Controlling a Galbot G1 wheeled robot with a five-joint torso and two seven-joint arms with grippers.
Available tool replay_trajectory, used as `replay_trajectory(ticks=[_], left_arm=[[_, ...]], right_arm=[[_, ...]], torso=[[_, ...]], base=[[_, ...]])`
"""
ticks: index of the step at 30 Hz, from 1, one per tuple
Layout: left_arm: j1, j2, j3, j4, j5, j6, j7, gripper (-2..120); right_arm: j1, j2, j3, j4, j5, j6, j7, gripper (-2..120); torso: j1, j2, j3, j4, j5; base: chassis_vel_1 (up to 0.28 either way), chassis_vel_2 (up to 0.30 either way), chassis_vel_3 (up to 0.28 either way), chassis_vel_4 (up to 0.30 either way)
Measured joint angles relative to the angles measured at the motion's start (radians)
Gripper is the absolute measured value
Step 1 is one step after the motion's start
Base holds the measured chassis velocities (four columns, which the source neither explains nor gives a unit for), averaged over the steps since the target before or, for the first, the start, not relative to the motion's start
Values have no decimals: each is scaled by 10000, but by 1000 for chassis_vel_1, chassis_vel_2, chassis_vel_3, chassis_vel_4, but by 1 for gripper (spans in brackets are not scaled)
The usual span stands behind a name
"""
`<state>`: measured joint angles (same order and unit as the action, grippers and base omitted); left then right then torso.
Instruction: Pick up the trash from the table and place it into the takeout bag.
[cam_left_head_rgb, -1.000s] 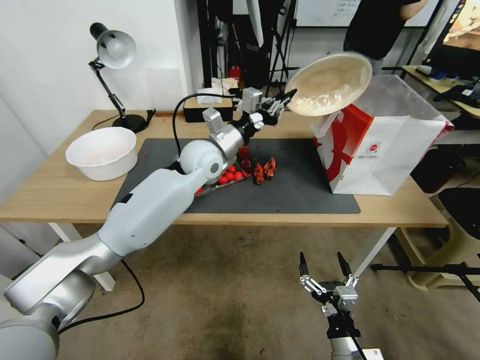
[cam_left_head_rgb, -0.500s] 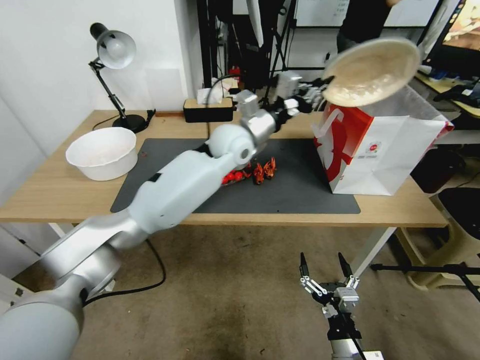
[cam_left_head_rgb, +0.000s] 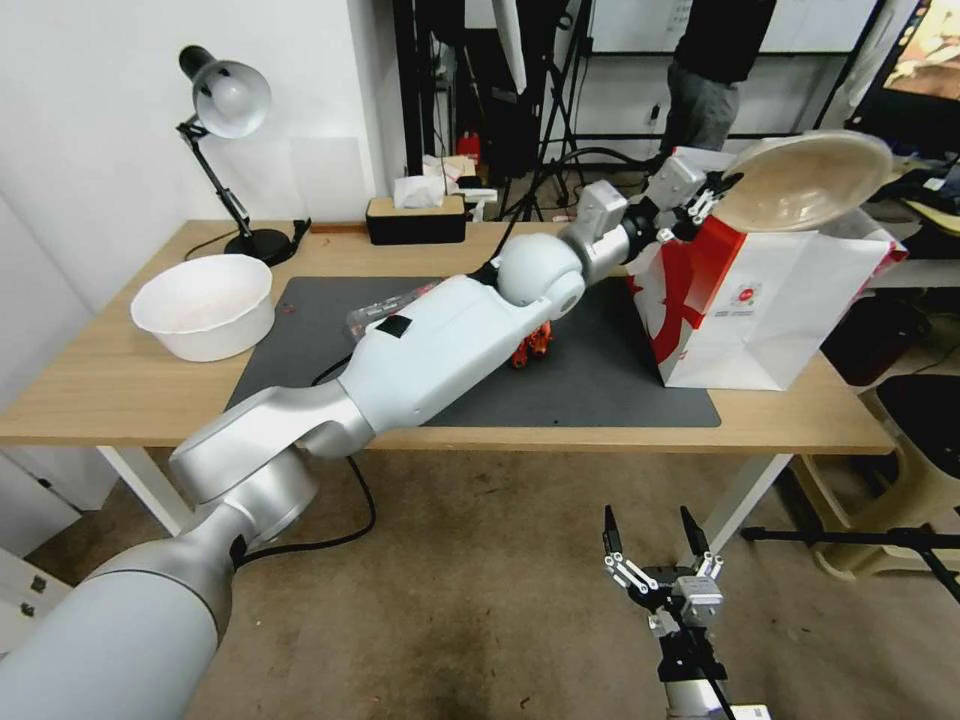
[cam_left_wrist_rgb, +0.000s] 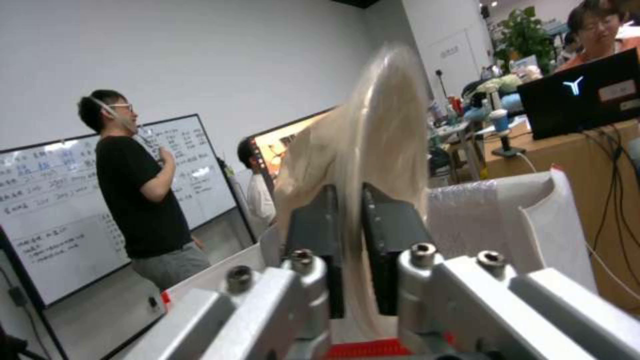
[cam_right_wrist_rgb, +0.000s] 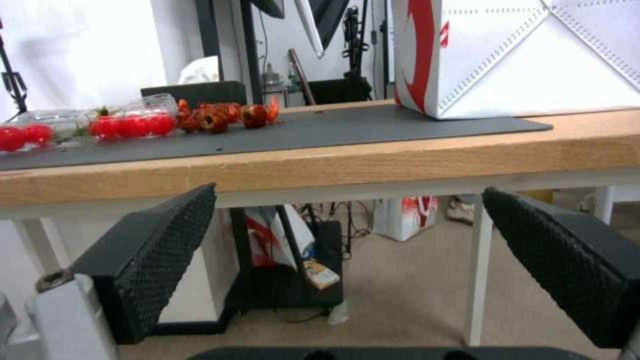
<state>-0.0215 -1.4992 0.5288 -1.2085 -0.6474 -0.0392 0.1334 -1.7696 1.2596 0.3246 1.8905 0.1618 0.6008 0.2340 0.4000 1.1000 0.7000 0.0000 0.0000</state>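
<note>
My left arm reached far across the surface (cam_left_head_rgb: 120, 400) to the right, over the dark grey mat (cam_left_head_rgb: 600, 380). Left gripper (cam_left_head_rgb: 712, 195) jaws were pinched on the rim of the beige bowl (cam_left_head_rgb: 810, 180), pads on both sides of the thin edge; in the left wrist view the left gripper (cam_left_wrist_rgb: 350, 260) had the beige bowl (cam_left_wrist_rgb: 380, 145) edge-on between them. The bowl hung tilted above the open top of the takeout bag (cam_left_head_rgb: 790, 310), hollow side facing me. The bag stood upright at the right end of the surface, partly on the mat.

Right gripper (cam_left_head_rgb: 655, 545) hung low in front of the surface, near its right leg, jaws spread wide and holding nothing.

Red food scraps (cam_left_head_rgb: 530, 345) lay on the mat beside my left forearm. A large white bowl (cam_left_head_rgb: 205, 305) sat at the left end.
</note>
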Motion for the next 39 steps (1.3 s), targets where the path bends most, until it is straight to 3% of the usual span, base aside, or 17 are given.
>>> replay_trajectory(ticks=[9,11,13,15,17,20,21,25,30,32,33,34,35,37,39], left_arm=[[267,592,-69,-518,-279,4,-381,47],[303,639,-79,-571,-320,4,-424,49],[382,737,-111,-691,-390,6,-516,59],[394,755,-119,-712,-400,6,-529,59],[807,1154,-424,-1194,-464,11,-891,75],[920,1250,-521,-1308,-455,11,-1028,78],[1040,1351,-614,-1426,-432,4,-1186,88],[1266,1523,-768,-1635,-401,-21,-1508,96],[1341,1583,-820,-1710,-397,-34,-1619,97],[1658,1845,-1042,-1989,-361,-59,-1982,99],[2583,2463,-1719,-2515,245,-47,-3025,100],[2799,2578,-1872,-2635,373,80,-3429,100],[2799,2578,-1872,-2635,373,80,-3429,100],[3274,2786,-2256,-3009,447,740,-4445,100],[3416,2844,-2376,-3133,447,980,-4730,100]], right_arm=[[15,-21,-67,-29,5,0,-6,100],[14,-22,-68,-29,5,1,-7,100],[14,-26,-68,-28,5,0,-7,100],[14,-28,-68,-28,5,0,-7,100],[15,-41,-70,-26,5,0,-7,100],[16,-42,-73,-27,5,0,-8,100],[19,-42,-76,-30,6,-1,-8,100],[25,-42,-87,-41,6,-2,-10,100],[26,-42,-91,-44,5,-2,-11,100],[29,-36,-110,-52,5,-6,-13,100],[34,-11,-172,-56,-3,-22,-24,100],[34,-9,-181,-58,-7,-26,-25,100],[34,-9,-181,-58,-7,-26,-25,100],[38,-7,-201,-67,-18,-38,-27,100],[39,-7,-206,-69,-21,-40,-28,100]], torso=[[1,0,0,-2,-1],[0,0,0,-2,-1],[0,0,0,-2,-1],[0,0,0,-2,-1],[0,0,0,-2,-2],[0,0,-1,0,-3],[0,0,-1,1,-3],[0,0,-1,3,-3],[0,0,-1,2,-3],[0,-1,0,1,-5],[0,0,-1,3,-5],[0,0,0,3,-6],[0,0,0,3,-6],[0,0,0,3,-4],[0,0,0,2,-3]], base=[[0,0,0,0],[0,0,0,0],[0,0,0,0],[0,0,0,0],[0,0,0,0],[0,0,0,0],[0,0,0,0],[0,0,0,0],[0,0,0,0],[0,0,0,0],[0,0,0,0],[0,0,0,0],[0,0,0,0],[0,0,0,0],[0,0,0,0]])
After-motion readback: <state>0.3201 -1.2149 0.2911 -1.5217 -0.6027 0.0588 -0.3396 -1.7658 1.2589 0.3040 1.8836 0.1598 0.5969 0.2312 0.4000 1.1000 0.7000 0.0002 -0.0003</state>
